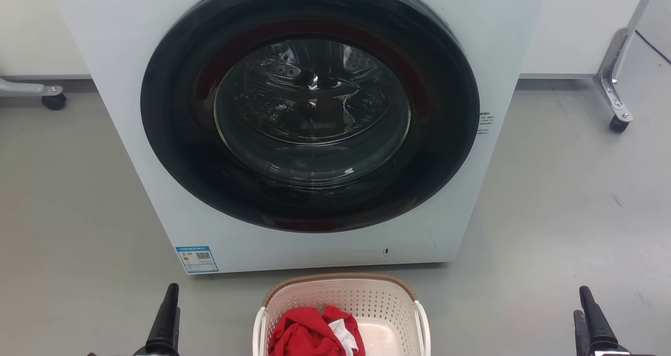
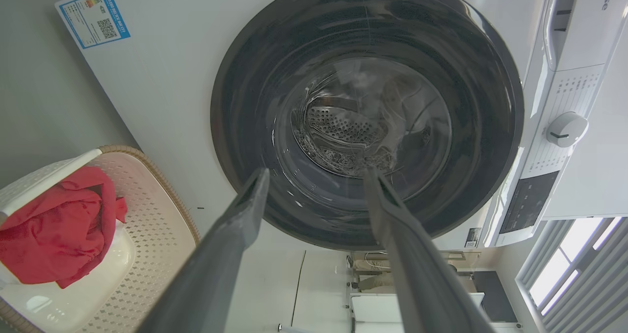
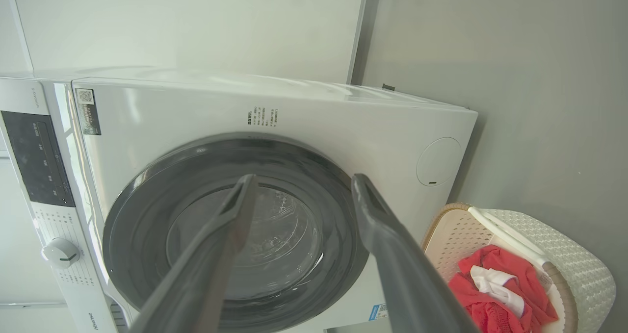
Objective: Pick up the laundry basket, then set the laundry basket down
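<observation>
The laundry basket (image 1: 367, 299), cream-white with perforated walls, a brown rim and white side handles, stands on the grey floor at the bottom centre, just in front of the washing machine. Red and white clothes (image 1: 306, 335) lie in it. My left gripper (image 1: 169, 303) hovers to its left and my right gripper (image 1: 583, 303) far to its right, both apart from it. In the left wrist view the left gripper (image 2: 318, 173) is open and empty, with the basket (image 2: 157, 215) at lower left. The right gripper (image 3: 305, 178) is likewise open, with the basket (image 3: 574, 259) at lower right.
A white front-loading washing machine (image 1: 131, 109) with its round dark door (image 1: 309, 104) shut rises right behind the basket. Wheeled metal legs stand at the far left (image 1: 52, 100) and far right (image 1: 618, 120). Grey floor (image 1: 566, 214) stretches on both sides.
</observation>
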